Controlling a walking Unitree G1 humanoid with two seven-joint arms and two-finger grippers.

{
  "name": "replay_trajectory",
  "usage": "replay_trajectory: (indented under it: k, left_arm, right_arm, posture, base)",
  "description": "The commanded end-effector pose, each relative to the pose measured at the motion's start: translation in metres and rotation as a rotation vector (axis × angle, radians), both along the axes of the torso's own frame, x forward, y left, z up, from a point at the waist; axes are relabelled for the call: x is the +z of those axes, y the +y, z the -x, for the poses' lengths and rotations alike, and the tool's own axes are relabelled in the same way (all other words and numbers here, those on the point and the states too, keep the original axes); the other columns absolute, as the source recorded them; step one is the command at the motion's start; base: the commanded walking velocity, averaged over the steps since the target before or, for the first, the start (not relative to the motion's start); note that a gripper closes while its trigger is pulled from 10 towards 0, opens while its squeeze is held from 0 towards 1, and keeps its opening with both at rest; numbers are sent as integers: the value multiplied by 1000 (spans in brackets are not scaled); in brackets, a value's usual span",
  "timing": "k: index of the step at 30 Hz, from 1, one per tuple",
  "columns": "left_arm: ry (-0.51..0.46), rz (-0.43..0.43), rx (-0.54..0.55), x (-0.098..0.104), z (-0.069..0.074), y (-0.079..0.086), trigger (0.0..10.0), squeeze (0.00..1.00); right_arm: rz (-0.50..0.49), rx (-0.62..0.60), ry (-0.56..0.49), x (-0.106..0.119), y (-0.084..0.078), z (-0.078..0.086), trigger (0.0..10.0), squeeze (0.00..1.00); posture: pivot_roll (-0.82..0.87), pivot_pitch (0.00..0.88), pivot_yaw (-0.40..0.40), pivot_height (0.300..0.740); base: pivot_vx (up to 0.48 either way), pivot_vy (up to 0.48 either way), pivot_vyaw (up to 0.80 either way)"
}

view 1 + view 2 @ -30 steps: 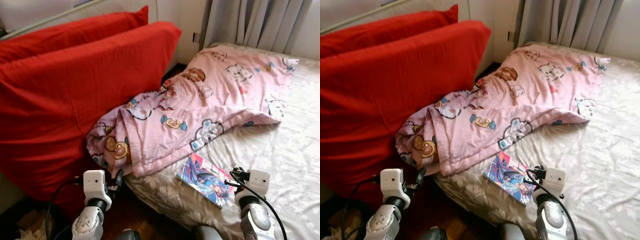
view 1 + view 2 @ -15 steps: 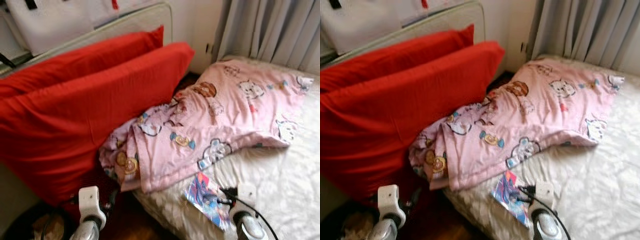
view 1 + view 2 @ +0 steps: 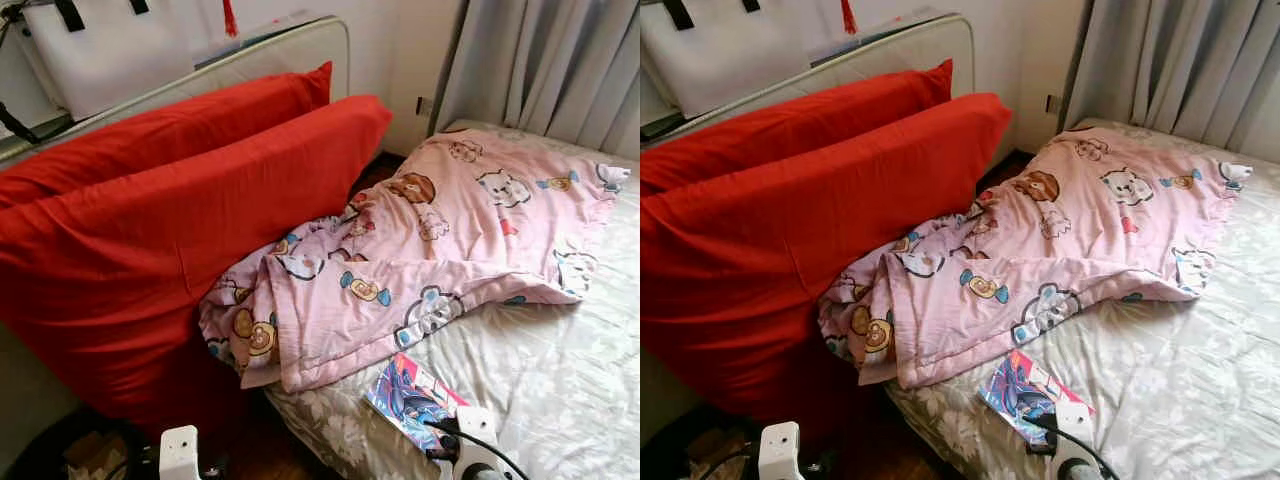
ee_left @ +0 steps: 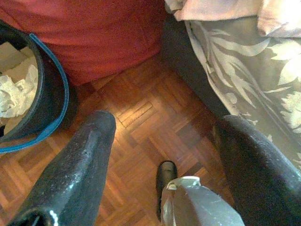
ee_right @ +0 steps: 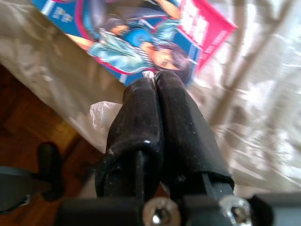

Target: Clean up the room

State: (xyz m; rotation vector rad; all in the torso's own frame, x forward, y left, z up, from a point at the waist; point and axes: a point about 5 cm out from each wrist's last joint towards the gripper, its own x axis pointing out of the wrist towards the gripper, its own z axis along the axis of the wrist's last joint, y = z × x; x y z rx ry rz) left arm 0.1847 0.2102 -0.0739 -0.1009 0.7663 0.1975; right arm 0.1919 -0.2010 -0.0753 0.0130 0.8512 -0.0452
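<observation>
Pressing its fingers together, the right gripper (image 5: pixel 157 80) partly hides the comic book (image 5: pixel 141 42); left gripper (image 4: pixel 160 141) spread apart.

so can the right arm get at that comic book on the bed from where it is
Probably yes. The right gripper hangs just short of the comic book, which lies flat and uncovered by the bed's edge. Its jaws are shut, so they'd need opening first.

Folded red mattress leans upright vs padded headboard (image 3: pixel 280 45) at bed's left side. Grey curtains (image 3: pixel 545 60) hang behind bed; wall socket (image 3: pixel 422 105) beside them. White bag w/ black straps (image 3: pixel 100 50) above headboard. Parquet floor (image 4: pixel 141 122) alongside bed, sunlit patch.
</observation>
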Motion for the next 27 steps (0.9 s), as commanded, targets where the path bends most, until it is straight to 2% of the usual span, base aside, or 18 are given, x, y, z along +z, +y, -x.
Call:
replay_trajectory:
  k: [1, 4, 10, 14, 17, 27]
  left_arm:
    - [22, -11, 10, -2, 4, 4, 10000, 0]
    - [36, -8, 3, -3, 6, 3, 10000, 0]
    - [81, 13, 3, -9, 16, 4, 10000, 0]
    - [109, 14, 8, -12, 23, 7, 10000, 0]
    - [114, 14, 9, -12, 24, 8, 10000, 0]
    - [114, 10, 2, -12, 23, 9, 10000, 0]
  right_arm:
    - [10, 19, 24, -3, 0, 6, 10000, 0]
    - [25, 38, 40, -5, -2, 11, 10000, 0]
    - [35, 92, 35, -7, 8, 13, 10000, 0]
    - [24, 98, 43, -9, 14, 14, 10000, 0]
    - [1, 62, 44, -9, 15, 14, 10000, 0]
    - [-10, 74, 58, -11, 20, 16, 10000, 0]
  posture:
    - [-56, 0, 38, 740]
    - [-57, 0, 40, 740]
    - [-58, 15, 43, 740]
    - [-53, 27, 46, 740]
    - [-49, 31, 46, 740]
    - [-45, 38, 50, 740]
  base:
    - [0, 0, 0]
    - [0, 0, 0]
    - [0, 0, 0]
    - [0, 0, 766]
    - [0, 372, 0]
    - [0, 421, 0]
